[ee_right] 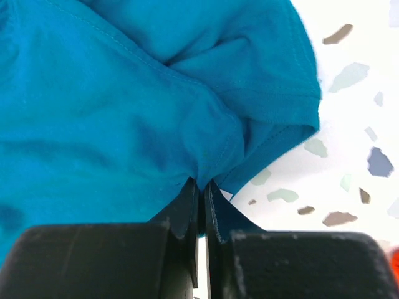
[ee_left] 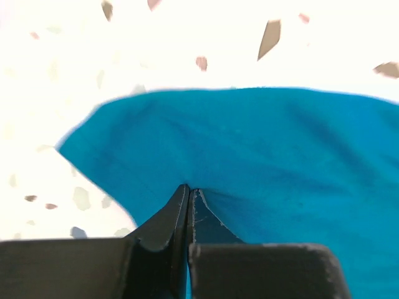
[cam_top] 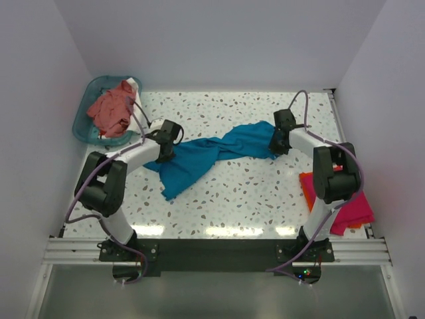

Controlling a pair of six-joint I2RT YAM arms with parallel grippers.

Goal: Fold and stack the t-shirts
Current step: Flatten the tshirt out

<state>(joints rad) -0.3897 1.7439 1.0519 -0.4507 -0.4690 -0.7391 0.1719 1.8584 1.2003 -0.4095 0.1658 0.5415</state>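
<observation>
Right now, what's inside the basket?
A crumpled salmon-pink shirt fills most of the basket, with a bit of white cloth showing at its far rim. Anything beneath them is covered.

The large t-shirt (cam_top: 212,156) is coloured a solid teal-blue, with matching stitching. The table (cam_top: 252,199) is patterned white with grey and brown flecks. The salmon-pink shirt (cam_top: 111,109) is seen plain within the translucent teal basket (cam_top: 81,126). The orange shirt (cam_top: 307,189) and the magenta shirt (cam_top: 352,209) are likewise unpatterned.
</observation>
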